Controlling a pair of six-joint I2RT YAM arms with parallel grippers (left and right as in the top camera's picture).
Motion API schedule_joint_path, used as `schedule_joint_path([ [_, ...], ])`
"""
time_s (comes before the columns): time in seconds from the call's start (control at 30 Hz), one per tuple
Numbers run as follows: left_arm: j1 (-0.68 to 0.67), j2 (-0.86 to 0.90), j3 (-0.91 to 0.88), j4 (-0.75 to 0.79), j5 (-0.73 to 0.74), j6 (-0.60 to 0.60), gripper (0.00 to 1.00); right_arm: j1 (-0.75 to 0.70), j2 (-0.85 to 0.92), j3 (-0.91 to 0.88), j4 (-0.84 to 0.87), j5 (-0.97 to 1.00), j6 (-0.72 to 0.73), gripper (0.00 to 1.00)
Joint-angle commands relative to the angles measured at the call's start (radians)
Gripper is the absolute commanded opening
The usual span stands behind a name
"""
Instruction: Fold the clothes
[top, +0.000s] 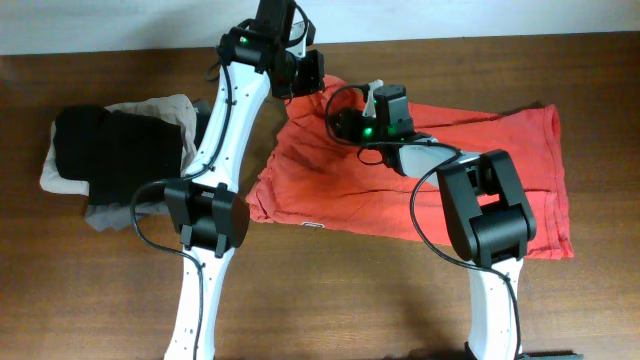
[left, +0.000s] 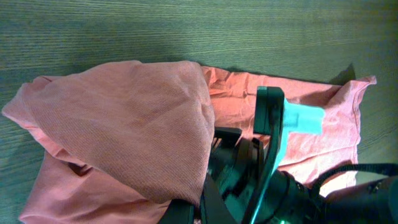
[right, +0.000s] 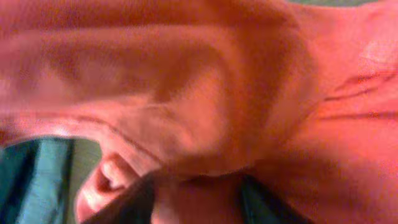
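Shirt (top: 500, 170) corner sits pinched in left end effector (top: 308, 72); right end effector (top: 374, 98), grip unclear, should take the matching edge before lifting

Bare wood runs along the near edge of the tabletop (top: 340, 300) between the two arm bases. It shows again in the near left corner and in a strip along the far edge toward the far right corner. The left arm (top: 225, 130) slants from the near edge to the far edge, walling off the pile of folded clothes (top: 110, 150) at the left edge. The right arm (top: 485, 200) reaches over the shirt (top: 530, 150), which covers the middle and right. Near the far edge the arm heads stand close together, and a raised fold of shirt hangs in the narrow gap.
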Motion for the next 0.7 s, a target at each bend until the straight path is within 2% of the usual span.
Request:
schedule_joint_path([
  [0.0, 0.003, 0.001, 0.022, -0.004, 0.008, 0.017, 0.0, -0.027, 0.021, -0.011, 0.008, 0.048, 0.047, 0.34],
  [0.17, 0.003, 0.001, 0.022, -0.005, 0.007, 0.017, 0.01, -0.066, 0.02, 0.002, 0.053, -0.078, 0.042, 0.18],
  [0.37, 0.005, 0.001, 0.022, -0.018, 0.007, 0.017, 0.0, -0.091, 0.018, 0.057, 0.06, -0.234, 0.016, 0.16],
  [0.4, 0.005, 0.001, 0.022, -0.018, 0.007, 0.017, 0.01, -0.092, 0.018, 0.063, 0.055, -0.249, 0.017, 0.17],
  [0.5, 0.005, 0.001, 0.022, -0.017, 0.007, 0.035, 0.01, -0.092, 0.018, 0.064, 0.013, -0.253, 0.023, 0.34],
  [0.57, 0.005, 0.001, 0.022, -0.019, 0.007, 0.039, 0.0, -0.092, 0.019, 0.064, -0.042, -0.251, 0.05, 0.54],
  [0.67, 0.005, 0.001, 0.022, -0.019, 0.007, 0.039, 0.0, -0.09, 0.021, 0.063, -0.101, -0.247, 0.087, 0.57],
])
